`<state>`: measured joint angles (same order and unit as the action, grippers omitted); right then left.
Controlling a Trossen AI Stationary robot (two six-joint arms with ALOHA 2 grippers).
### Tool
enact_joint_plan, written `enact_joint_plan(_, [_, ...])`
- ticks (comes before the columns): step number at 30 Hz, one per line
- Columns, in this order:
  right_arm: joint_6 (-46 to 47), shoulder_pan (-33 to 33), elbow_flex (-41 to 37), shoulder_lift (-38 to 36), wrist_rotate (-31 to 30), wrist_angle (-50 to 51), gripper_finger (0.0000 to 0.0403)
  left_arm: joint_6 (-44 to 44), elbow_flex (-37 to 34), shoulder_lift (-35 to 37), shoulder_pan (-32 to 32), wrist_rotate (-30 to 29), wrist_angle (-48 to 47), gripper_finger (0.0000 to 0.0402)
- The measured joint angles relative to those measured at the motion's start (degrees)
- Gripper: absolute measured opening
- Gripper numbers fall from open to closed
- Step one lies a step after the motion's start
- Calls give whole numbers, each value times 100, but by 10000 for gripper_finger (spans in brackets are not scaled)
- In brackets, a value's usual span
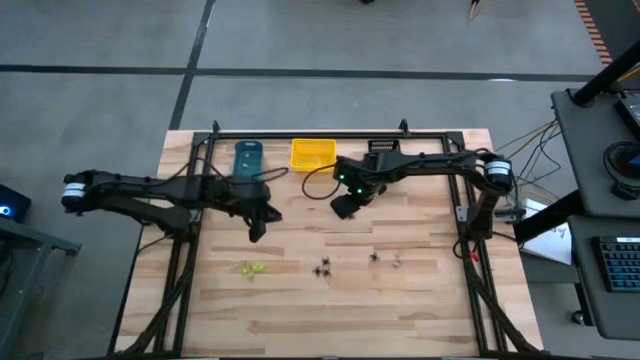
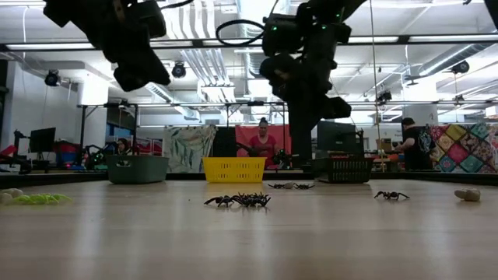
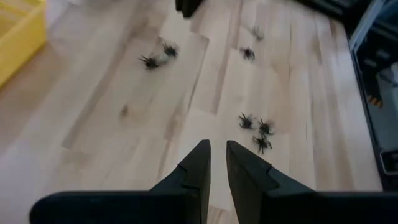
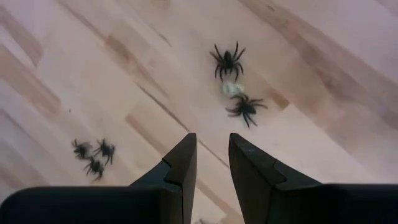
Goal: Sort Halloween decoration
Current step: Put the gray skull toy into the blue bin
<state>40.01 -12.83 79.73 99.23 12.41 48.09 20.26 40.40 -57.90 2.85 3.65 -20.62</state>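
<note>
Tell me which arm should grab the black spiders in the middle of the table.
Right, probably. The right claw hangs above the table nearer the black spider cluster, empty. The left claw sits farther over, nearer the yellow-green spiders.

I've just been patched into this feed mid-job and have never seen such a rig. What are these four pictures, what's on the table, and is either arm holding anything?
You see two dark robot arms over a wooden table, from four cameras. One looks straight down, one sits at table height, and one rides on each wrist, looking past that arm's own two fingers.

From above, the left gripper and the right gripper both hang above the table. Each wrist picture shows a narrow gap between the fingers with nothing in it: neither holds anything.

On the wood lie tiny toy spiders: a black cluster, another black one, a pale one and a yellow-green one.

Along the far edge stand a teal bin, a yellow bin and a black bin. People show in the room behind.
</note>
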Motion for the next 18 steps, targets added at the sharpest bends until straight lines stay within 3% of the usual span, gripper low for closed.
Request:
enact_joint_plan(9, [133,11,191,355,-192,1,84,481,4,624,587,-16,-16,35])
enact_joint_plan(18, [1317,106,190,454,-407,-7,84,1035,6,737,1275,-594,203,35])
